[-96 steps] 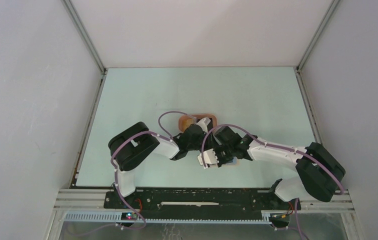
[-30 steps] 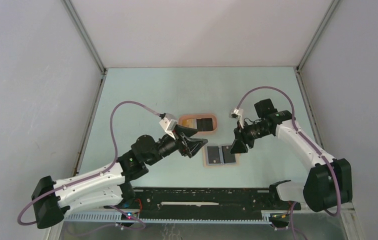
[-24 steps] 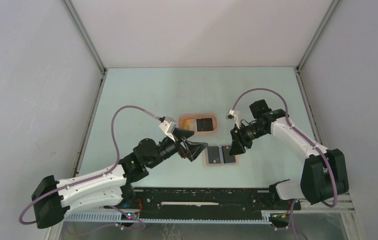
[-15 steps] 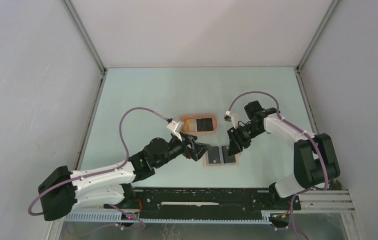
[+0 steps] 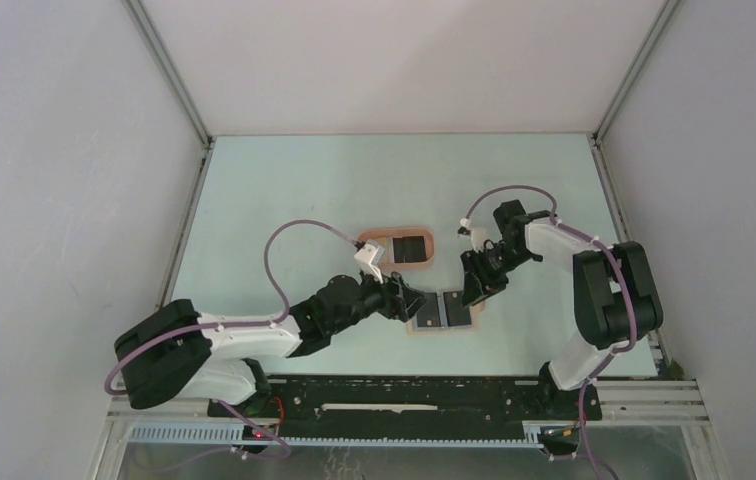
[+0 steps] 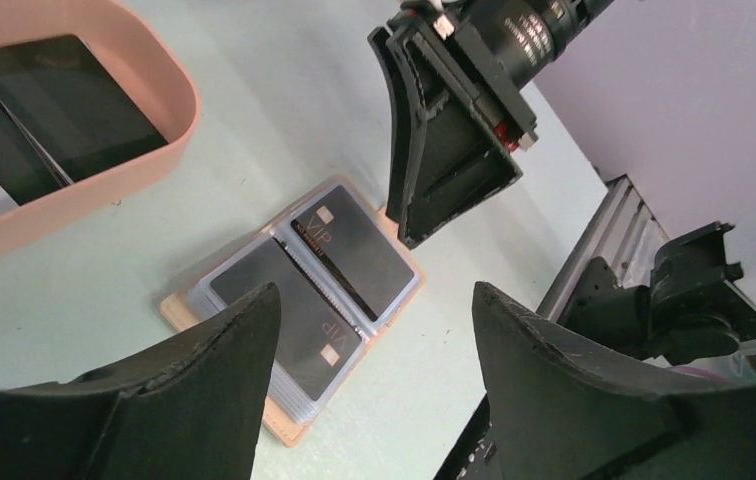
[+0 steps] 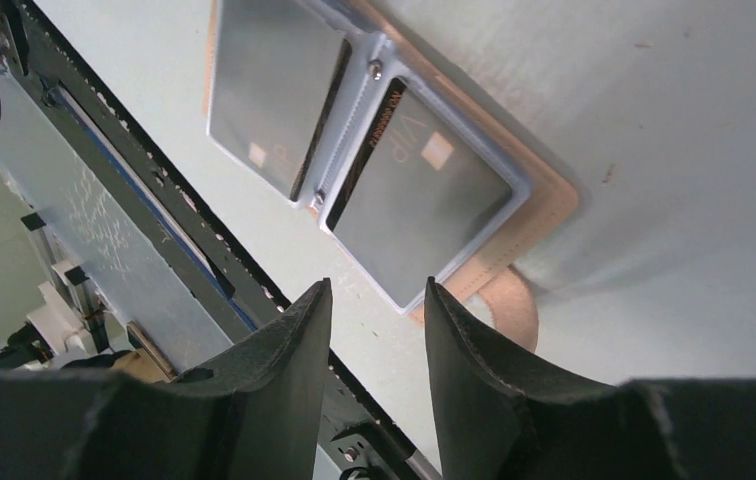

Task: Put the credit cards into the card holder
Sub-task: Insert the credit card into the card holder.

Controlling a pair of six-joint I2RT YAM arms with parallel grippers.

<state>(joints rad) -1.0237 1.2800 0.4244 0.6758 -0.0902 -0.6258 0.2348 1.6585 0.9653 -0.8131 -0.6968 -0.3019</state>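
The card holder (image 5: 442,312) lies open and flat on the tabletop (image 5: 304,200), near the middle of the near edge, with two black credit cards (image 7: 419,190) seated in its facing slots. More dark cards lie in the pink tray (image 6: 169,120) just behind it. The left claw (image 6: 374,290) is spread wide and empty at the holder's left side. The right claw (image 7: 374,290), narrowly parted and empty, hangs over its right side.

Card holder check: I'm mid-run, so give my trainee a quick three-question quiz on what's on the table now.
1. True or false: the card holder lies open on the table.
2. How many black cards show face up in it?
3. The left gripper is: A open and empty, B shut on a card, C out of view.
Key: 1 true; 2 two; 3 A.
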